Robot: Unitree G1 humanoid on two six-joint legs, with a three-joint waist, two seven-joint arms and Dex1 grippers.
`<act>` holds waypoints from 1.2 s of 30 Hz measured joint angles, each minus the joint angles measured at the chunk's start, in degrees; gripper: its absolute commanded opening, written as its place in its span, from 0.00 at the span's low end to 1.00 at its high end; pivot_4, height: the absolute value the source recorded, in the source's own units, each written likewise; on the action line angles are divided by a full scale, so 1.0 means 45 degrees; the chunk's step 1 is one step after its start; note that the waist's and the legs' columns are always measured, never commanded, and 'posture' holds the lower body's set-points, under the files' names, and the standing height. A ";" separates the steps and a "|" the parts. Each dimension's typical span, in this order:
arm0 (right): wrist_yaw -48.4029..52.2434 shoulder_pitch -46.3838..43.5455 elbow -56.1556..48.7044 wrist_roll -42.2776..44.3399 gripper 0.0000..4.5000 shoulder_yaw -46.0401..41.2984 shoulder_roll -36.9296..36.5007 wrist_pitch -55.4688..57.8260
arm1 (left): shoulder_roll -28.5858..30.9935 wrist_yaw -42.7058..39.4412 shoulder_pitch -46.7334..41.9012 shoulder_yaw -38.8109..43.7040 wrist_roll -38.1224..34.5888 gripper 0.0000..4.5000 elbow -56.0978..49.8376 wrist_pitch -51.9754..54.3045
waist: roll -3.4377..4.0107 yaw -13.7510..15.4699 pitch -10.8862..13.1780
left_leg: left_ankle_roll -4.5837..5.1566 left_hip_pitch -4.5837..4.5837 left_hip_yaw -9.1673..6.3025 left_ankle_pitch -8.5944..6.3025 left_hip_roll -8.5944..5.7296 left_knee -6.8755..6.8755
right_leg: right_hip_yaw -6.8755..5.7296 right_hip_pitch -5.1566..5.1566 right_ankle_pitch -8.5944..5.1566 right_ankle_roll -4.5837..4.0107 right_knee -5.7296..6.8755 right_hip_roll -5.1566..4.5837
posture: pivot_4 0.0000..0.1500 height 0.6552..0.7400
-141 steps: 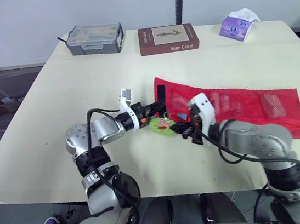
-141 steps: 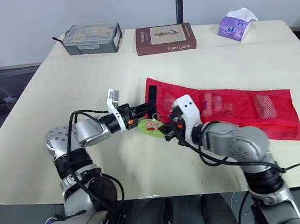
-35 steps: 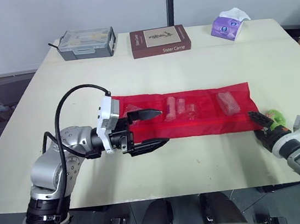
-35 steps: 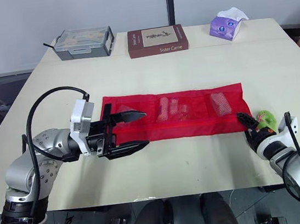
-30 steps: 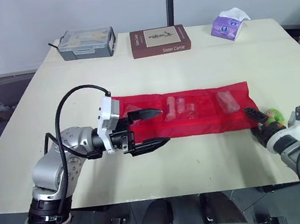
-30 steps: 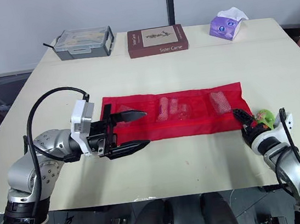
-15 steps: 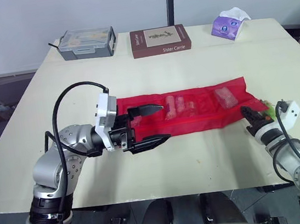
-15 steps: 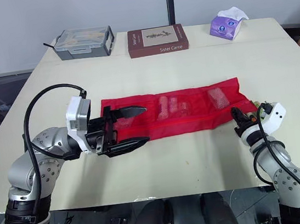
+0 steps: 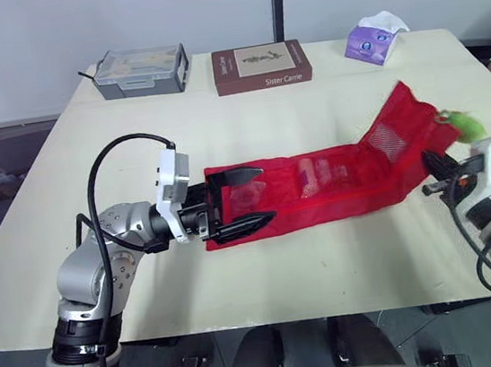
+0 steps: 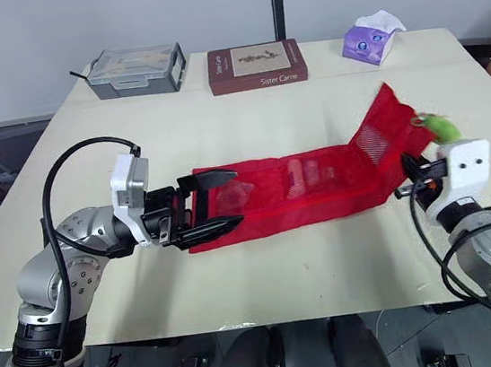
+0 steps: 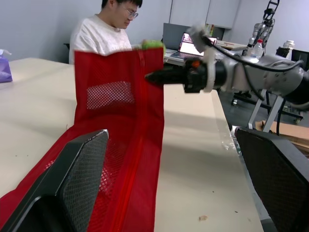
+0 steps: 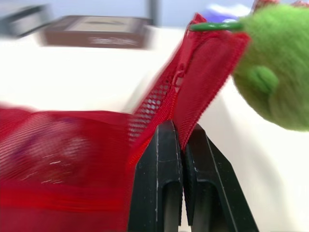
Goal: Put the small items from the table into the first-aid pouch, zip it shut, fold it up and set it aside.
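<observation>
My right pincer (image 12: 180, 129) pinches the pouch's (image 9: 327, 186) raised end near the surface (image 9: 346, 256) edge; my left pincer (image 9: 266, 194) gapes across its flat end, book (image 9: 261, 66) well apart.

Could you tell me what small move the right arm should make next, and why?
Probably carry the right gripper leftward, laying the raised end over the red pouch: it pinches that end clear of the table, and the open left gripper sits at the other end.
</observation>
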 measured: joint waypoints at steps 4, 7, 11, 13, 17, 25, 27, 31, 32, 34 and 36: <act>0.0932 -0.0901 -0.0361 -0.1673 0.01 0.2580 -0.0023 0.0060 | 0.0200 -0.0218 0.0926 0.0013 0.0235 1.00 0.0298 -0.0109 | -0.0007 0.0054 0.0006 | -0.0002 -0.0007 0.0004 -0.0001 0.0030 -0.0002 | -0.0008 -0.0008 -0.0005 -0.0009 0.0001 0.0016 | 1.00 1.00; 0.1526 -0.1821 0.0454 -0.3736 0.01 0.5164 0.0378 0.0049 | 0.0617 -0.0255 0.1715 0.0291 0.0247 1.00 0.0292 -0.0115 | -0.0033 0.0084 0.0008 | -0.0003 -0.0014 0.0015 -0.0002 0.0030 0.0002 | -0.0009 -0.0011 -0.0003 -0.0013 -0.0004 -0.0004 | 1.00 1.00; 0.2235 -0.2394 0.1688 -0.5105 0.01 0.6673 0.0761 -0.0094 | 0.0967 -0.0312 0.2422 0.0675 0.0222 1.00 0.0192 -0.0097 | -0.0054 0.0100 0.0008 | -0.0003 -0.0013 0.0026 -0.0002 0.0023 0.0005 | -0.0024 -0.0011 0.0000 -0.0016 -0.0004 -0.0030 | 1.00 1.00; 0.2821 -0.2768 0.2255 -0.5739 0.01 0.7200 0.0783 -0.0260 | 0.1152 -0.0342 0.2730 0.0941 0.0184 1.00 0.0075 -0.0062 | -0.0061 0.0104 0.0009 | -0.0003 -0.0013 0.0025 -0.0002 0.0023 0.0007 | -0.0046 -0.0011 0.0000 -0.0016 -0.0004 -0.0043 | 1.00 1.00; 0.3774 -0.3188 0.3032 -0.6149 0.13 0.7371 0.1022 -0.0418 | 0.1430 -0.0340 0.2935 0.1383 -0.0049 1.00 -0.0156 0.0085 | -0.0066 0.0102 0.0007 | -0.0005 -0.0011 0.0018 -0.0002 0.0030 0.0004 | -0.0080 -0.0012 0.0015 -0.0041 -0.0003 -0.0051 | 1.00 1.00; 0.6740 -0.2193 0.1946 -0.3968 0.94 0.5986 0.0351 -0.0151 | 0.1447 0.0094 0.3493 0.2031 -0.0654 1.00 -0.0889 0.0427 | -0.0062 0.0166 0.0011 | -0.0005 -0.0015 0.0012 -0.0004 0.0018 -0.0001 | -0.0097 -0.0006 0.0026 -0.0058 -0.0004 -0.0083 | 1.00 1.00; 0.7529 -0.1525 0.0992 -0.2530 0.99 0.4708 -0.0284 0.0441 | 0.1429 0.0269 0.3728 0.2168 -0.0886 1.00 -0.1133 0.0496 | -0.0070 0.0179 0.0013 | -0.0005 -0.0014 0.0013 -0.0004 0.0016 0.0003 | -0.0117 -0.0004 0.0026 -0.0056 -0.0004 -0.0104 | 1.00 1.00; 0.7854 -0.1215 -0.1073 0.0380 0.99 0.2016 -0.0687 0.1489 | 0.1375 0.0758 0.4404 0.2299 -0.1406 1.00 -0.1703 0.0985 | -0.0073 0.0099 0.0014 | -0.0009 0.0005 0.0018 -0.0005 0.0054 0.0003 | -0.0166 -0.0004 0.0009 -0.0024 -0.0001 -0.0135 | 1.00 1.00; 0.7854 -0.1212 -0.1277 0.0582 0.99 0.1764 -0.0722 0.1491 | 0.1375 0.0840 0.4540 0.2311 -0.1496 1.00 -0.1755 0.1105 | -0.0073 0.0096 0.0014 | -0.0010 0.0006 0.0018 -0.0006 0.0064 0.0000 | -0.0170 -0.0005 0.0007 -0.0023 -0.0001 -0.0135 | 1.00 1.00; 0.7713 -0.1220 -0.1777 0.1006 0.99 0.1152 -0.0713 0.1467 | 0.1388 0.1186 0.5039 0.2498 -0.1853 1.00 -0.1801 0.1671 | -0.0072 0.0099 0.0015 | -0.0011 0.0006 0.0015 -0.0007 0.0077 -0.0007 | -0.0178 -0.0009 0.0005 -0.0024 -0.0001 -0.0128 | 1.00 1.00; 0.7981 -0.1255 -0.1877 0.1860 0.99 0.0576 -0.0784 0.1462 | 0.1384 0.1781 0.5481 0.2715 -0.2558 1.00 -0.1796 0.2556 | -0.0072 0.0121 0.0018 | -0.0012 0.0005 0.0010 -0.0006 0.0079 -0.0005 | -0.0186 -0.0009 0.0003 -0.0023 -0.0001 -0.0124 | 1.00 1.00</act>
